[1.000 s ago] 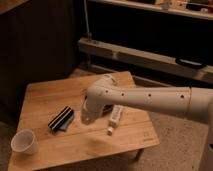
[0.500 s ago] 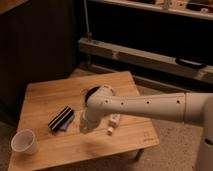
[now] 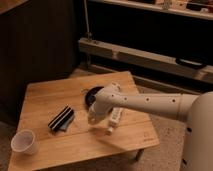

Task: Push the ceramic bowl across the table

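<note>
The tool (image 3: pixel 93 118) hangs low over the middle of the bench (image 3: pixel 45 95), closed tight and holding nothing. The ceramic bowl (image 3: pixel 89 95) sits just behind it, partly hidden by the arm (image 3: pixel 150 104). A black oblong block (image 3: pixel 61 119) lies to the tool's left in view, and a white cup (image 3: pixel 24 142) stands farther left.

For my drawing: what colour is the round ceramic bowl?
Glossy black ceramic bowl, best in camera view; white robot gripper just in front.

Behind our pale gripper (image 3: pixel 94 118) above the table (image 3: pixel 47 95), we see 1 smooth white tubular arm (image 3: pixel 150 104) with small dark dots.
</note>
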Controlling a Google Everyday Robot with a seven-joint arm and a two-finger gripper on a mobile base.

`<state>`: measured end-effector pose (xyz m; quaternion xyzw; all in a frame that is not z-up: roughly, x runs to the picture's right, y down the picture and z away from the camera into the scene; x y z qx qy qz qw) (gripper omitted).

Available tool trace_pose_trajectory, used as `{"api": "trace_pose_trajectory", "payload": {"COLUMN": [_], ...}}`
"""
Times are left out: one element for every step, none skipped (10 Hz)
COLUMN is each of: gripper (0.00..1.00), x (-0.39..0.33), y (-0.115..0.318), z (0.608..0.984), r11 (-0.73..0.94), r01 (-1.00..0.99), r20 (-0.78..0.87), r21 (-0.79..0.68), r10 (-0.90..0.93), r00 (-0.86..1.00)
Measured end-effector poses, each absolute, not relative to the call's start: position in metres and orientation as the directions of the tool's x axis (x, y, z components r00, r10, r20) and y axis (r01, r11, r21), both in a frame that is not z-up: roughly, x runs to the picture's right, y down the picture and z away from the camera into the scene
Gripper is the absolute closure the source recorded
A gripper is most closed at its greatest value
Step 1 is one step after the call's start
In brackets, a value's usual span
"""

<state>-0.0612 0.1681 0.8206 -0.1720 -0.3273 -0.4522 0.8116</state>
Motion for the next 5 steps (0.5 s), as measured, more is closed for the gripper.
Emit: {"api": "trace_pose_trajectory", "payload": {"gripper": [1.0,1.0,1.0,1.0,1.0], "x": [-0.051,-0.047,-0.043,-0.034,-0.032], "y": [0.166,0.165,0.162,0.159,0.156], "z": [0.827,0.831,0.835,0.84,0.843], "r11": [0.551,0.561,0.572,0.587,0.593], "r01": [0.835,0.828,0.82,0.81,0.805], "r20": [0.673,0.664,0.654,0.639,0.63], "r21": [0.004,-0.001,-0.005,-0.013,-0.017], "r10": [-0.619,-0.619,-0.619,-0.618,-0.619], "r00": [0.406,0.42,0.435,0.458,0.469]}}
